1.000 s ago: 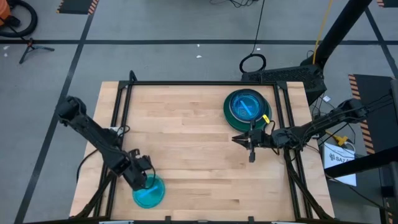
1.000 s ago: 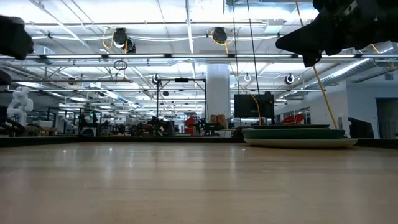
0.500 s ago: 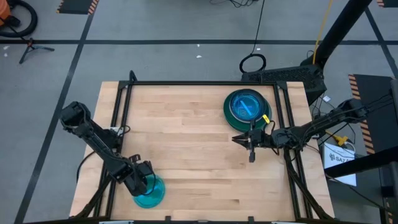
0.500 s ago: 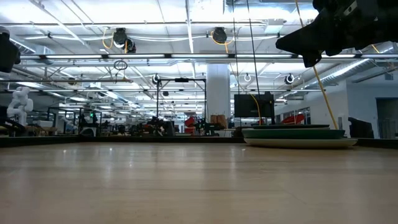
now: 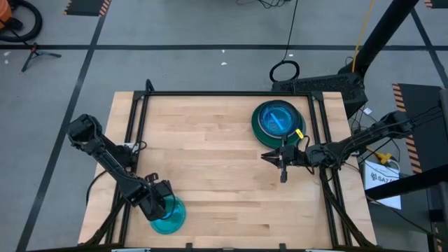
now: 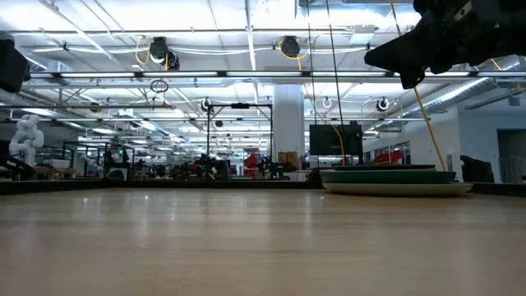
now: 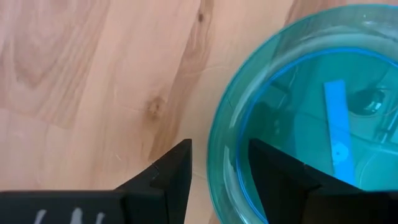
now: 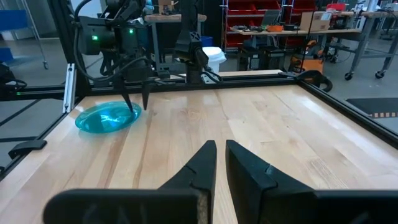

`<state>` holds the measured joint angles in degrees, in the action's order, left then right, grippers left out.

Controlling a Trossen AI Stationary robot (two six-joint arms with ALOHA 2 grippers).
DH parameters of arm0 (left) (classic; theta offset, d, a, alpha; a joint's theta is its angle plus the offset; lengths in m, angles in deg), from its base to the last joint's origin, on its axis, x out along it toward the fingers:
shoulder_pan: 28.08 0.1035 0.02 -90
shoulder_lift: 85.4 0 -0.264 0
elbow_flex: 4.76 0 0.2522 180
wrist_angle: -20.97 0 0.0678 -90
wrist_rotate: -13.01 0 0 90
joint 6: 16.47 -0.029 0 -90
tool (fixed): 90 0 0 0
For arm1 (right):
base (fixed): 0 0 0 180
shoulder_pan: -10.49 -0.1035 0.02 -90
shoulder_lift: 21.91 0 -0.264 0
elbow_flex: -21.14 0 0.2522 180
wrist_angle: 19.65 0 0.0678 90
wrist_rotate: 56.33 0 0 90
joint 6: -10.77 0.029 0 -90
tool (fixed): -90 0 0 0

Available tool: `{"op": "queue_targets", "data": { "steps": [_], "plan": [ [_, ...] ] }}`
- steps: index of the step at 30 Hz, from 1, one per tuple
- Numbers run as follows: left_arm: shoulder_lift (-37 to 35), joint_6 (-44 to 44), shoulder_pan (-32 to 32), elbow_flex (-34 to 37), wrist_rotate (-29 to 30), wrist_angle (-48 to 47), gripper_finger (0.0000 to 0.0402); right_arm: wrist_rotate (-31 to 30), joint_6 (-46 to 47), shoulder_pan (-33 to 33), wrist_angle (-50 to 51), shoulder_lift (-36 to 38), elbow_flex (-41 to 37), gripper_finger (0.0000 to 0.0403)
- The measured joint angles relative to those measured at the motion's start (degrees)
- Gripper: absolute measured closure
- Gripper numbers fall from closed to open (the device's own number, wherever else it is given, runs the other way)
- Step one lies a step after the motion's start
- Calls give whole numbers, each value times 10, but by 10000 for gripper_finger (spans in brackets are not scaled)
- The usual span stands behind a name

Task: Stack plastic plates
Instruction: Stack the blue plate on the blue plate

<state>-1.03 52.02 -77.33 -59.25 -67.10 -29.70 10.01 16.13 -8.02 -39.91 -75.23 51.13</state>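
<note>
Fingers of the left gripper (image 7: 219,163) stand apart, straddling the rim of the translucent cyan plate (image 7: 311,118): one finger lies outside the rim over bare wood, the other just inside the wall. You have the rim between the jaws but not yet clamped. Before closing, confirm both fingertips sit below the lip, so the thin wall does not slip out. Close gently; this plate looks light and likely to flex. Lift straight up before any sideways travel. Well away from this hand, across the table (image 5: 210,154), the stack of plates (image 5: 278,120) waits with a dark green plate at its base. The right gripper (image 5: 281,162), fingers nearly together and holding nothing, hovers just beside that stack; keep your path clear of it.
</note>
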Motion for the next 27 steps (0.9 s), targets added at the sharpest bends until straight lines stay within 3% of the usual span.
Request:
{"op": "queue_targets", "data": {
  "steps": [11,18,27],
  "plan": [
    [56,-36,0,-3,12,30,238,0,0,0,0,0,0,374],
    [53,-41,0,-2,17,31,240,0,0,0,-2,0,0,374],
    [52,-52,0,-1,17,26,315,-1,0,0,-4,0,0,374]
  ]
}}
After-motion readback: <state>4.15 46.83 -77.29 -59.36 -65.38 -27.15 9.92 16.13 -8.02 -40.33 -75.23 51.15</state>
